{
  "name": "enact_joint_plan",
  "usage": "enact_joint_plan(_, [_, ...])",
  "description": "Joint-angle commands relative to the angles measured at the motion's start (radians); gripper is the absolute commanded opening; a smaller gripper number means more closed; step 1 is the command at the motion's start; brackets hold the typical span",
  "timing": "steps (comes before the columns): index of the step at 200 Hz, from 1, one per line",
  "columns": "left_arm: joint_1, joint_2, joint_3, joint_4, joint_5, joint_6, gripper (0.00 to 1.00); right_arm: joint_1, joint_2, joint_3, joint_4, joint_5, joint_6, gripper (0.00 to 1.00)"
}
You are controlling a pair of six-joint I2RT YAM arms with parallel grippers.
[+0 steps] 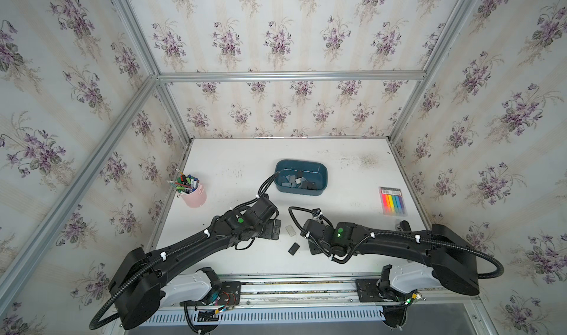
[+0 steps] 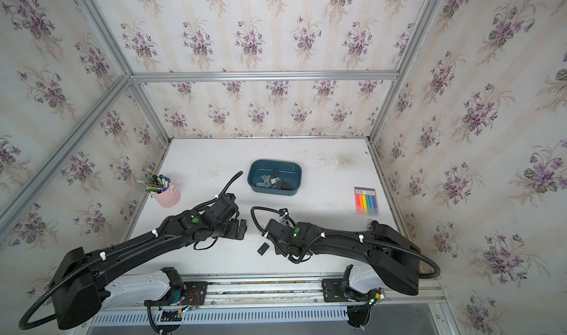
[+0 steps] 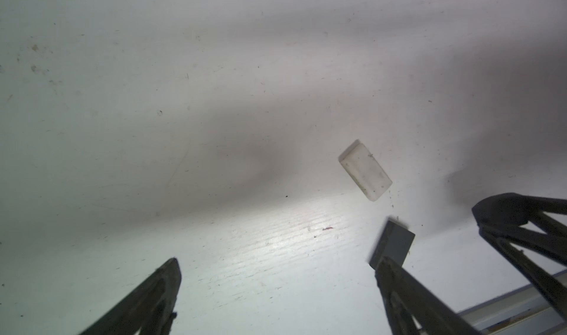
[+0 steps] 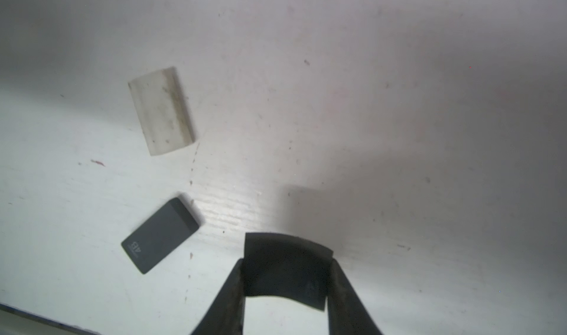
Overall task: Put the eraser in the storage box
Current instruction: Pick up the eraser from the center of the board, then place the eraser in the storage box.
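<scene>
Printed "4B" in pale letters on the flat dark eraser [image 4: 159, 235] lying on the surface [image 4: 368, 103], seen upside down in the right wrist view. Barcode label [image 1: 390, 191] at the head of the rainbow sticky-note pack [image 1: 393, 204]: too small to read.

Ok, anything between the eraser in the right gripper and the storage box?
Nothing visible does. Between the held eraser in the right gripper and the storage box lies bare table; the white eraser and 4B eraser lie flat nearby, the open left gripper off to one side.
</scene>
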Motion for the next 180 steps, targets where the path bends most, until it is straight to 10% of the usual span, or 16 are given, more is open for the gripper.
enact_joint_plan(1, [0.001, -0.003, -0.012, 0.037, 0.014, 0.021, 0.99, -0.035, -0.010, 0.038, -0.021, 0.040, -0.060, 0.37])
enact_joint_plan(62, [0.001, 0.057, -0.006, 0.033, 0.056, -0.056, 0.99, -0.265, 0.058, 0.278, 0.013, -0.016, -0.277, 0.37])
enact_joint_plan(180, [-0.012, 0.258, 0.122, -0.053, 0.118, -0.378, 0.99, -0.558, 0.636, 0.871, -0.033, -0.209, -0.437, 0.37])
